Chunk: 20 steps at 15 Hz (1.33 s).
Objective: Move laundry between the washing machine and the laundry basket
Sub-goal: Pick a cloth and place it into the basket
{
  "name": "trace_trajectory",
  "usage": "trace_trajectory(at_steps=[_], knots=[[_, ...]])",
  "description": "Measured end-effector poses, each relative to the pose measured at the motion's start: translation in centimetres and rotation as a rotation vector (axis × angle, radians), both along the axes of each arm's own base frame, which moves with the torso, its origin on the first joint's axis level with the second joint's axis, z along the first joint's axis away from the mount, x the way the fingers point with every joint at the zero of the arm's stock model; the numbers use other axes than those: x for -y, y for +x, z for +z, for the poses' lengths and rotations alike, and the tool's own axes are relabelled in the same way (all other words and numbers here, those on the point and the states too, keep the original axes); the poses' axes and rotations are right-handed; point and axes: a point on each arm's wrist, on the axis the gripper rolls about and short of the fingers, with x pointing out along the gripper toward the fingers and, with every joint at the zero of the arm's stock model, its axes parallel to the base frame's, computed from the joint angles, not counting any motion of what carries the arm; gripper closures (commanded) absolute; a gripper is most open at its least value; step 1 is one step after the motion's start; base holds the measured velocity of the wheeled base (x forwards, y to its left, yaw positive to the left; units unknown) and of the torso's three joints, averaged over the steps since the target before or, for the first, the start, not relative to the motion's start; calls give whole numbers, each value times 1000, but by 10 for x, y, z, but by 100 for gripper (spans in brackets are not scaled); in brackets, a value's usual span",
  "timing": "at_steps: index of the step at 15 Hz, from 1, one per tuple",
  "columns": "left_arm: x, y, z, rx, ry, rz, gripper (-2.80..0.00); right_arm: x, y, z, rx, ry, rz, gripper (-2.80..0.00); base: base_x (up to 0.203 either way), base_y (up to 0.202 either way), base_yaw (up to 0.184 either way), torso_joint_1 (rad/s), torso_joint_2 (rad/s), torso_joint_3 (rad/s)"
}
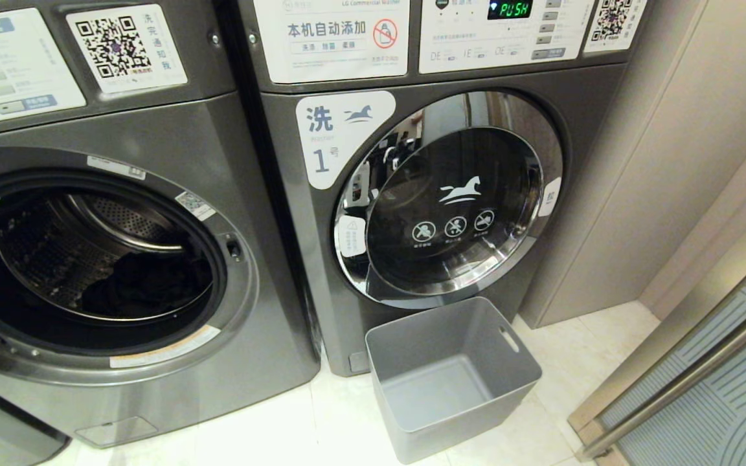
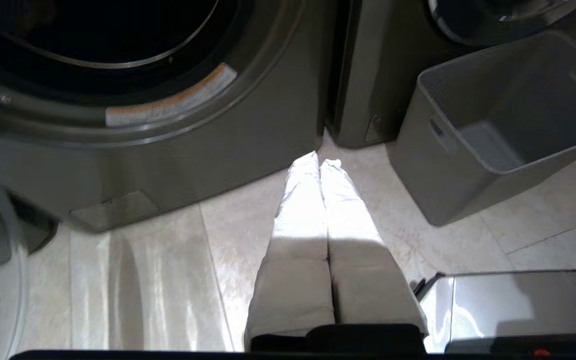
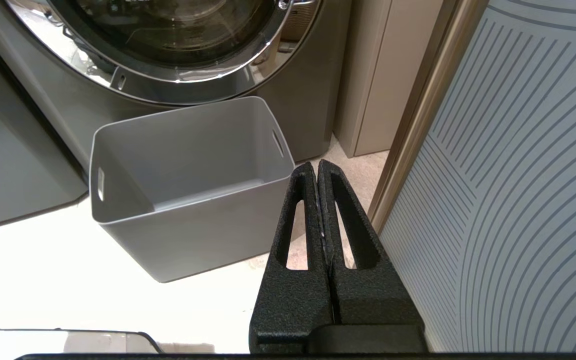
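The left washing machine [image 1: 172,136] stands with its door open, and dark laundry [image 1: 143,285] lies low in its drum. An empty grey laundry basket [image 1: 451,382] sits on the floor in front of the right machine. Neither arm shows in the head view. In the left wrist view my left gripper [image 2: 320,162] is shut with nothing in it, low over the floor between the open machine [image 2: 168,130] and the basket [image 2: 473,165]. My right gripper [image 3: 317,167] is shut and holds nothing; it hangs beside the basket [image 3: 188,240], near a striped panel.
The right washing machine [image 1: 451,194] has its chrome-ringed door closed. A beige cabinet wall [image 1: 658,162] and a metal-framed striped panel [image 1: 723,388] close off the right side. Pale floor tiles [image 1: 269,433] run in front of both machines.
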Motion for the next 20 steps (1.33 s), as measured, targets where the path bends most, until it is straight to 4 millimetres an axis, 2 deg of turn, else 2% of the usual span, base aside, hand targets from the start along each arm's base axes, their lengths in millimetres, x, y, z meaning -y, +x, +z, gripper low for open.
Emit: trace_trajectory(at_steps=[6,12,20], knots=[[1,-13,-12,193,12,-28,0,0,0,0,0,0,0,0,0,0,0,0,0,0],[0,-14,-22,189,-19,39,0,0,0,0,0,0,0,0,0,0,0,0,0,0],[0,-14,-23,183,-25,46,0,0,0,0,-1,-6,11,0,0,0,0,0,0,0]])
